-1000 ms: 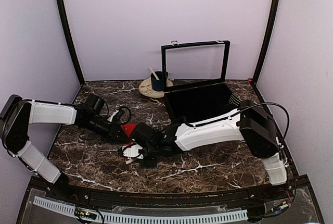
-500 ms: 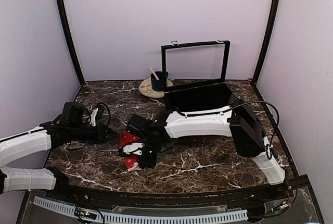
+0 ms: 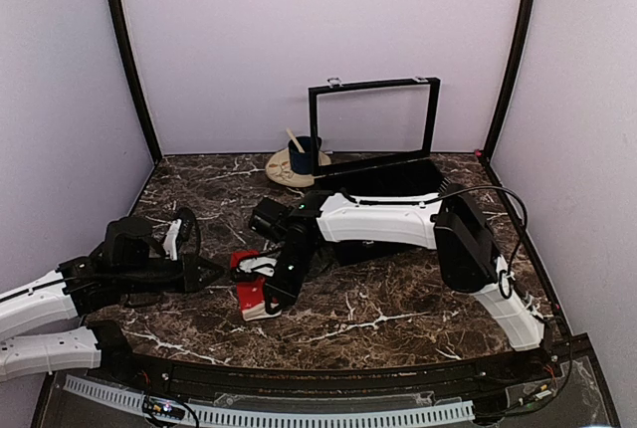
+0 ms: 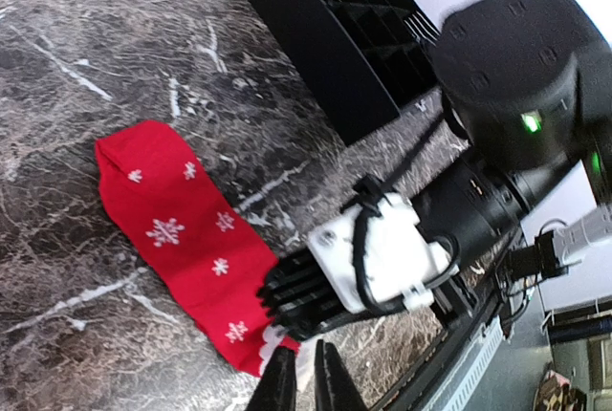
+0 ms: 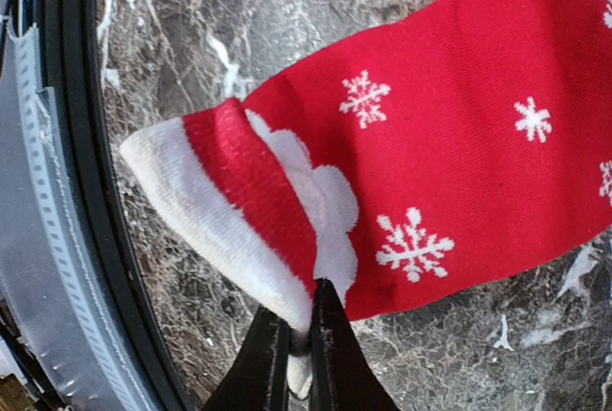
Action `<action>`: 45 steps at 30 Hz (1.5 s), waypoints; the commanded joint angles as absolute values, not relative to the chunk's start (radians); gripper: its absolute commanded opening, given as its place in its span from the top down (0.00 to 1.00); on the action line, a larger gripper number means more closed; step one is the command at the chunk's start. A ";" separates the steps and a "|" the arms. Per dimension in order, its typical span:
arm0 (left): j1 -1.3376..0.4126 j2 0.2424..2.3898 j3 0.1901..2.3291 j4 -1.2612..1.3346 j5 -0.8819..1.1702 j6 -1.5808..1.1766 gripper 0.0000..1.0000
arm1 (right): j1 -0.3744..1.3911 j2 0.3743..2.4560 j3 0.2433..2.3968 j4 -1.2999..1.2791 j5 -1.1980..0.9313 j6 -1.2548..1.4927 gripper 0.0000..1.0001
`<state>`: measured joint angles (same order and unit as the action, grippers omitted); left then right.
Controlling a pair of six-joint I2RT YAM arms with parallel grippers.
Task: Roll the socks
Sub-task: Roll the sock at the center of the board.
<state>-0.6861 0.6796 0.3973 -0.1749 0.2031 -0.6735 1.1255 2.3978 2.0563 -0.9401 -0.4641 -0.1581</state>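
The socks point(image 4: 186, 234) are red with white snowflakes and lie flat on the marble, with the white cuff at the near end. My right gripper point(image 5: 304, 311) is shut on that cuff point(image 5: 206, 215), which is lifted and folded back over the red part. In the top view the right gripper point(image 3: 273, 287) sits over the socks point(image 3: 248, 296) left of centre. My left gripper point(image 4: 302, 349) comes in from the left with its jaws almost together, nothing between the tips. In the top view the left gripper point(image 3: 218, 272) is just short of the socks' left edge.
A black box point(image 3: 383, 194) with its framed lid upright stands at the back, behind the right arm. A dark blue mug point(image 3: 300, 154) sits on a beige plate point(image 3: 282, 173) to the left of the box. The table's front rail point(image 5: 57, 191) runs close to the cuff.
The left arm has swung back towards the near left and its jaws have narrowed in the air. The right gripper has barely moved, holding the cuff folded over.
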 commanded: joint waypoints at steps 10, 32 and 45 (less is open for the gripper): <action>-0.978 0.787 0.392 -0.147 0.124 -0.637 0.81 | 1.114 2.474 2.121 -0.982 -0.599 -0.127 0.92; -1.127 1.050 0.449 -0.127 -0.067 -0.629 0.63 | 1.109 2.462 2.057 -0.986 -0.648 -0.138 0.92; -1.136 1.119 0.427 -0.050 -0.007 -0.613 0.61 | 1.109 2.442 2.009 -0.968 -0.664 -0.136 0.92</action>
<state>-1.1278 1.1126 0.4267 -0.0856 -0.0284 -0.6231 1.1152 2.4638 2.0319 -0.9649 -0.6678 -0.1303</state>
